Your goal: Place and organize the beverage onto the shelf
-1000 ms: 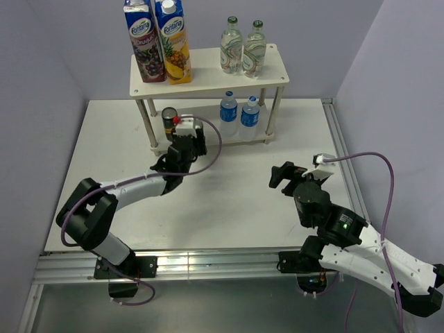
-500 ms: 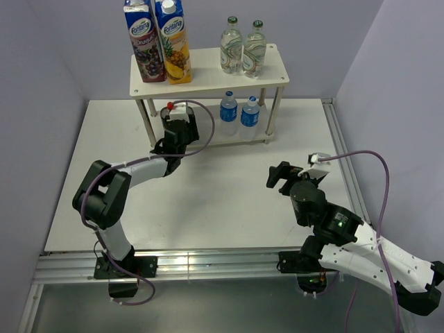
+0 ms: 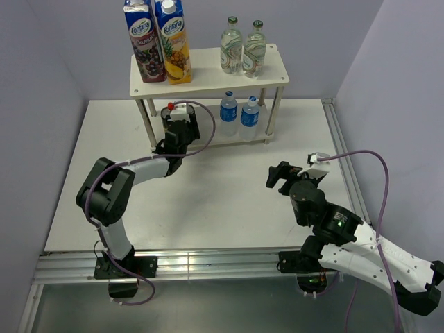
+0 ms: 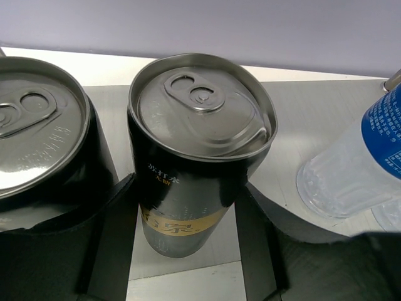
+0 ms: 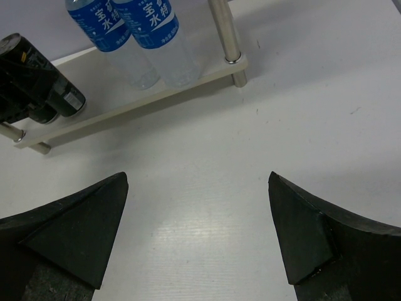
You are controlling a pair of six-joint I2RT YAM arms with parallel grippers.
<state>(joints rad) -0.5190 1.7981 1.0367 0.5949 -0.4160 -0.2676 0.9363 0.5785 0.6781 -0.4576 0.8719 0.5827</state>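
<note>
Surface: I see a white table (image 3: 229, 201) with a metal rail (image 3: 208, 262) along its near edge.
Room: plain lavender walls (image 3: 48, 62) close it in on three sides.
Shelf: the shelf (image 3: 208, 78) stands at the far side of the table, its long boards running left to right.
Top board: two juice cartons (image 3: 158, 41) stand at the left end and two green-capped bottles (image 3: 243, 47) at the right, all upright.
Lower board: two water bottles (image 3: 239, 114) stand side by side right of centre, caps up.
Can: the black can (image 4: 188, 163) stands upright on the lower board's left part, long axis vertical, pull-tab top facing my left wrist camera.
Neighbour: a second can (image 4: 37, 138) stands just beside it on the left, also upright.
Left gripper: the left gripper (image 4: 188, 183) is spread to the can's width, its fingers (image 4: 109, 238) pressed against both sides of the black can.
Right gripper: the right gripper (image 5: 197, 182) hangs over bare table near the shelf's right leg, its jaws wide apart, holding nothing.
</note>
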